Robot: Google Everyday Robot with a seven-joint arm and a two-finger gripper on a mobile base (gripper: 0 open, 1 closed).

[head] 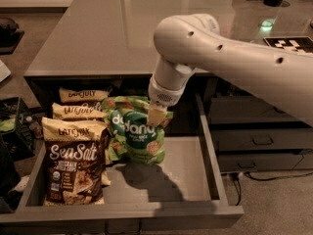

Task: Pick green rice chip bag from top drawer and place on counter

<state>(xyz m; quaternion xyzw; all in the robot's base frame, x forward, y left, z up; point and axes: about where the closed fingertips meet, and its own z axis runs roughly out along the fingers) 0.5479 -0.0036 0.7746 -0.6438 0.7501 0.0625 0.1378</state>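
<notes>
A pale robot arm reaches from the upper right of the frame into the open top drawer (pixel 188 177) at lower centre. Its tool (pixel 157 115) is pinched closed on the top edge of the green rice chip bag (pixel 138 137). The bag hangs upright at the frame's centre, seemingly just clear of the drawer floor. Its long axis runs vertically, printed face toward the camera. It looks light, soft and crinkly, and the sealed top seam seems the firmest hold. Brown Sea Salt bags (pixel 73 160) stand just left. The grey table (pixel 98 28) spreads above.
</notes>
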